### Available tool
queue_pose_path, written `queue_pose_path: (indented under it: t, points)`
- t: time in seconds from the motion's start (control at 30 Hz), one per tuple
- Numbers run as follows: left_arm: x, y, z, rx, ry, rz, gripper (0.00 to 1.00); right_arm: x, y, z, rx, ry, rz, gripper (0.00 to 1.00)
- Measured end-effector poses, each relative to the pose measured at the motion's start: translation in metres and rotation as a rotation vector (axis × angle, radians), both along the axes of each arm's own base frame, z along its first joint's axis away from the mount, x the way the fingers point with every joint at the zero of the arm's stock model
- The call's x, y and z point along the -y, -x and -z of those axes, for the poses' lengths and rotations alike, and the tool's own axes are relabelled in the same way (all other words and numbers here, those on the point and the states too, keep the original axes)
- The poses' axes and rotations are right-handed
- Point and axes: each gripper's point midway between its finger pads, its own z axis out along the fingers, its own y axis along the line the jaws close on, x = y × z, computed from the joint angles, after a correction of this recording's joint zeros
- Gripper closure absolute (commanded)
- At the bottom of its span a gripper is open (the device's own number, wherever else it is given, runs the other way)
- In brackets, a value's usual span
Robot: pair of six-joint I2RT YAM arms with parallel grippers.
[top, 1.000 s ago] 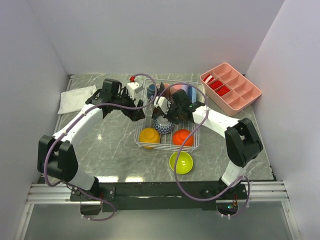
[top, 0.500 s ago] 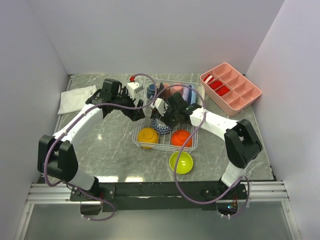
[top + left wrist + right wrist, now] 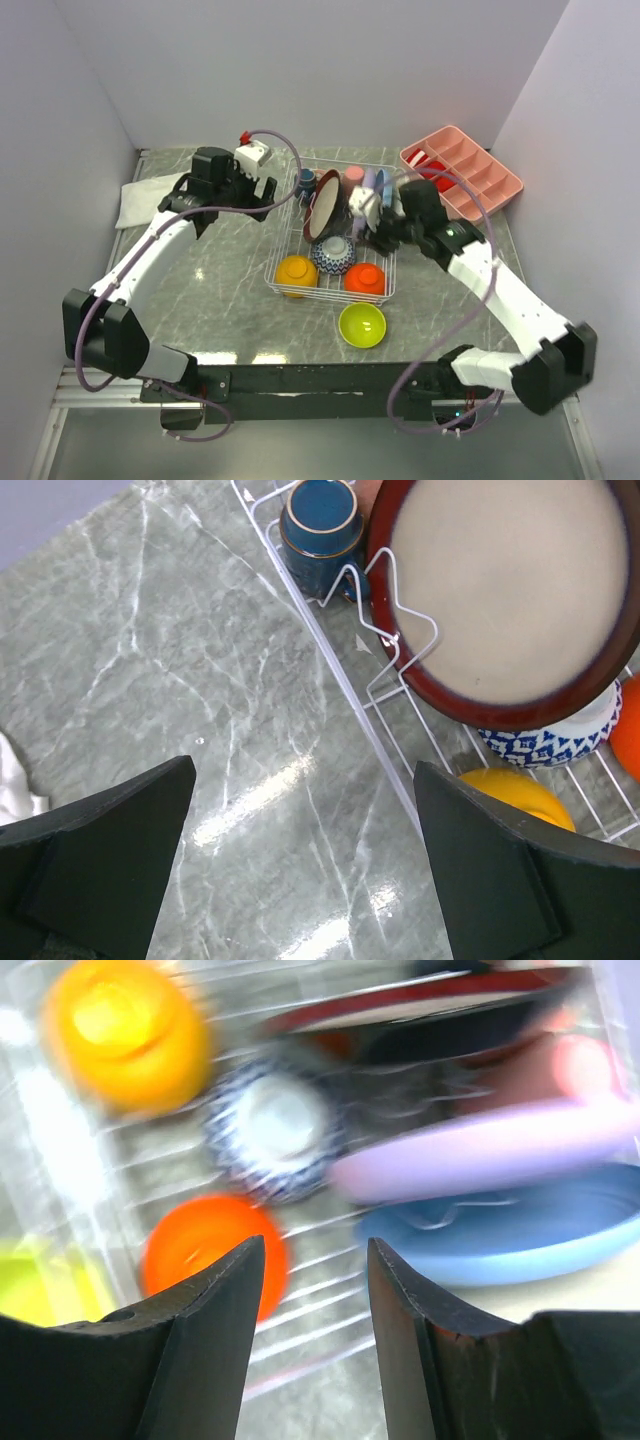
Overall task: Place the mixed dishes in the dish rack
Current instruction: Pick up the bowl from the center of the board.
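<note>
The white wire dish rack [image 3: 330, 296] sits mid-table. It holds a navy cup [image 3: 303, 183], a standing dark-red-rimmed plate [image 3: 325, 205], a pink cup [image 3: 352, 178], a blue plate [image 3: 386, 190], an orange-yellow bowl [image 3: 297, 270], a patterned bowl [image 3: 334, 254] and a red-orange bowl [image 3: 365, 277]. A lime bowl [image 3: 362, 324] lies on the table in front of the rack. My left gripper [image 3: 305, 870] is open and empty over the table left of the rack wire [image 3: 345, 695]. My right gripper [image 3: 315, 1280] is open and empty above the rack's right side, near the lavender plate [image 3: 480, 1155].
A pink compartment tray [image 3: 462, 172] stands at the back right. A white folded cloth [image 3: 148, 197] lies at the back left. Grey walls close in the table on three sides.
Both arms have drawn back from the rack, the left to the back left, the right to the right. The dark-red-rimmed plate now stands free in the rack.
</note>
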Motion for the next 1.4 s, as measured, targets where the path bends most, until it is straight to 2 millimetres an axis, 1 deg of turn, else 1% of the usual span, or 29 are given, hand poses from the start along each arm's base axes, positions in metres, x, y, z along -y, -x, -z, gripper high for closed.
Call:
queue_pose_path:
  t: [0.07,0.17,0.23,0.3,0.4,0.43,0.53,0.6,0.63,0.73,0.83,0.87,0.93,1.03,1.07,1.13,1.17,1.23,1.27,1.37,1.4]
  points:
    - [-0.002,0.000,-0.006,0.016,0.001,-0.008,0.01,0.007,0.029,0.008,-0.010,0.030,-0.091,0.46]
    - [-0.003,0.001,-0.009,0.026,0.000,-0.014,0.02,0.026,0.074,0.035,-0.049,0.106,-0.222,0.46]
    - [-0.004,0.001,-0.009,0.024,-0.001,-0.015,0.02,0.040,0.099,0.050,-0.072,0.148,-0.286,0.46]
    - [-0.004,0.002,-0.008,0.020,-0.003,-0.015,0.02,0.050,0.122,0.054,-0.069,0.170,-0.359,0.45]
    - [-0.003,0.002,-0.008,0.020,-0.002,-0.012,0.02,0.054,0.147,0.051,-0.039,0.181,-0.465,0.42]
    - [-0.003,0.002,-0.008,0.019,-0.001,-0.012,0.01,0.055,0.154,0.053,-0.037,0.186,-0.505,0.42]
    - [-0.003,0.002,-0.008,0.020,0.001,-0.008,0.01,0.057,0.176,0.070,-0.063,0.214,-0.621,0.37]
    - [-0.003,0.004,-0.009,0.022,0.003,-0.006,0.01,0.056,0.190,0.087,-0.093,0.230,-0.693,0.33]
    - [-0.003,0.005,-0.010,0.023,0.003,-0.006,0.01,0.054,0.195,0.095,-0.107,0.236,-0.726,0.32]
    - [-0.005,0.010,-0.010,0.026,0.003,-0.006,0.01,0.045,0.207,0.110,-0.123,0.248,-0.816,0.32]
    - [-0.008,0.018,-0.008,0.026,0.003,-0.007,0.01,0.032,0.213,0.115,-0.095,0.247,-0.893,0.33]
    - [-0.009,0.020,-0.007,0.026,0.003,-0.008,0.01,0.027,0.213,0.116,-0.086,0.247,-0.911,0.37]
    - [-0.010,0.024,-0.005,0.024,0.001,-0.008,0.01,0.020,0.213,0.125,-0.086,0.254,-0.937,0.40]
    - [-0.012,0.029,-0.004,0.022,0.001,-0.008,0.01,0.014,0.213,0.139,-0.131,0.276,-0.955,0.44]
    - [-0.012,0.029,-0.005,0.023,0.001,-0.008,0.01,0.012,0.213,0.143,-0.143,0.281,-0.962,0.52]
    - [-0.013,0.031,-0.006,0.025,-0.002,-0.009,0.01,0.011,0.213,0.150,-0.174,0.298,-0.967,0.63]
    - [-0.014,0.032,-0.006,0.025,-0.005,-0.010,0.01,0.010,0.214,0.152,-0.181,0.302,-0.971,0.75]
    - [-0.016,0.034,-0.007,0.029,-0.009,-0.011,0.01,0.011,0.215,0.153,-0.198,0.313,-0.966,0.90]
    - [-0.016,0.035,-0.007,0.030,-0.009,-0.011,0.02,0.011,0.215,0.151,-0.200,0.315,-0.963,1.00]
    - [-0.017,0.039,-0.010,0.038,-0.011,-0.006,0.02,0.008,0.211,0.132,-0.190,0.312,-0.946,1.00]
    - [-0.018,0.040,-0.012,0.042,-0.010,-0.004,0.02,0.008,0.210,0.121,-0.182,0.310,-0.940,1.00]
